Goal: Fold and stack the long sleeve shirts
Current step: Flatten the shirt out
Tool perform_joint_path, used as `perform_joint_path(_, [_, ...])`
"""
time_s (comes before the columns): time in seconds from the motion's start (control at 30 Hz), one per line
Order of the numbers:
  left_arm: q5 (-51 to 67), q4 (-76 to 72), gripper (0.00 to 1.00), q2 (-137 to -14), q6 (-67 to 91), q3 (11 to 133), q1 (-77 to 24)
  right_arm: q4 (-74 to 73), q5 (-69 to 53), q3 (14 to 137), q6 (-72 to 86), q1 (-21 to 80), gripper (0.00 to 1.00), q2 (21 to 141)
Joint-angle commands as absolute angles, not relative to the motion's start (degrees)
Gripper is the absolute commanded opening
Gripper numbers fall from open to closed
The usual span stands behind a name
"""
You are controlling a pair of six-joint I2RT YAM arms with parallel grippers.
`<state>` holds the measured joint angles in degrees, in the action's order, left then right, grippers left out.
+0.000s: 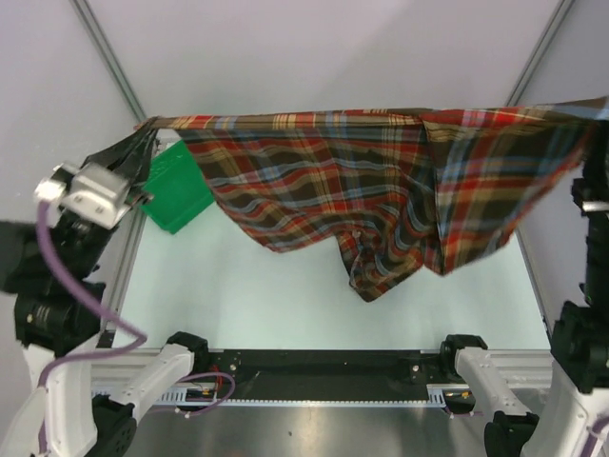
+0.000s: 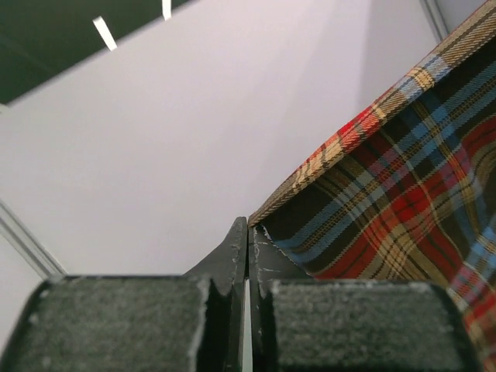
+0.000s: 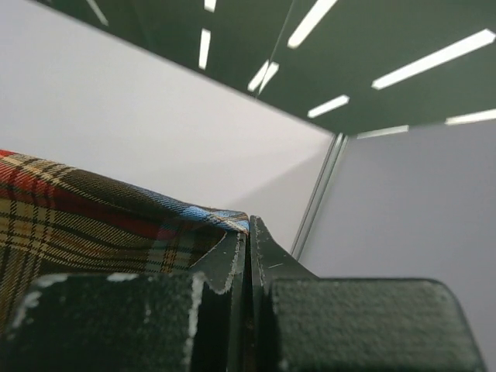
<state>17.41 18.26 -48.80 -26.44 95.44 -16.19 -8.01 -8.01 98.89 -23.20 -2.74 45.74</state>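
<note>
A red, brown and navy plaid long sleeve shirt [image 1: 362,181] hangs stretched in the air above the table, held by its top edge at both ends. My left gripper [image 1: 149,129] is shut on the shirt's left corner. In the left wrist view its fingertips [image 2: 236,252] are pressed together, and the plaid cloth [image 2: 403,194] runs off to the right. My right gripper [image 3: 249,232] is shut on the right corner, with the plaid cloth [image 3: 93,217] trailing to the left. The shirt's lower part sags to a low point [image 1: 376,281] just above the table.
A green tray [image 1: 176,190] stands at the back left, partly behind the shirt. The pale table surface [image 1: 266,295] lies below. The right arm [image 1: 592,190] stands at the right edge of the top view, and grey walls enclose the back and sides.
</note>
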Motion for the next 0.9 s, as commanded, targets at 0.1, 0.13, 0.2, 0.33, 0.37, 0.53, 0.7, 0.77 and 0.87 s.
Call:
perform_joint_path(0.1, [3.5, 20.1, 0.0, -49.7, -28.4, 103.6, -14.6, -3.8, 2.6, 104.6, -32.3, -4.2, 0.0, 50.8])
perform_joint_path(0.13, [2.8, 20.4, 0.0, -51.5, -29.0, 103.4, -14.6, -3.6, 0.8, 103.4, -32.6, -4.1, 0.0, 52.0])
perform_joint_path(0.2, [0.8, 20.7, 0.0, -53.7, -29.7, 100.9, -14.6, -3.1, -2.2, 97.9, -34.0, -4.2, 0.0, 53.2])
perform_joint_path(0.33, [3.2, 19.8, 0.0, -57.9, -33.5, 90.2, -14.5, -1.6, -9.5, 84.6, -36.6, -4.1, 0.0, 55.6])
perform_joint_path(0.37, [3.8, 18.4, 0.0, -58.1, -34.2, 86.4, -14.5, -1.1, -10.8, 79.0, -37.0, -4.1, 0.0, 55.8])
perform_joint_path(0.53, [6.8, 8.2, 0.0, -64.8, -36.0, 66.3, -14.0, 2.5, -12.7, 64.6, -39.6, -1.1, 0.0, 59.4])
perform_joint_path(0.7, [10.7, 1.2, 0.0, -83.6, -35.6, 62.7, -13.0, 13.8, -11.8, 54.1, -42.8, 1.8, 0.0, 71.1])
perform_joint_path(0.77, [11.8, 1.7, 0.01, -90.1, -35.0, 65.7, -13.0, 15.1, -11.6, 54.7, -43.2, 2.2, 0.0, 77.3])
perform_joint_path(0.87, [9.9, 3.9, 0.01, -104.0, -35.0, 74.7, -12.8, 15.5, -9.9, 59.0, -43.7, 2.6, 0.0, 89.0])
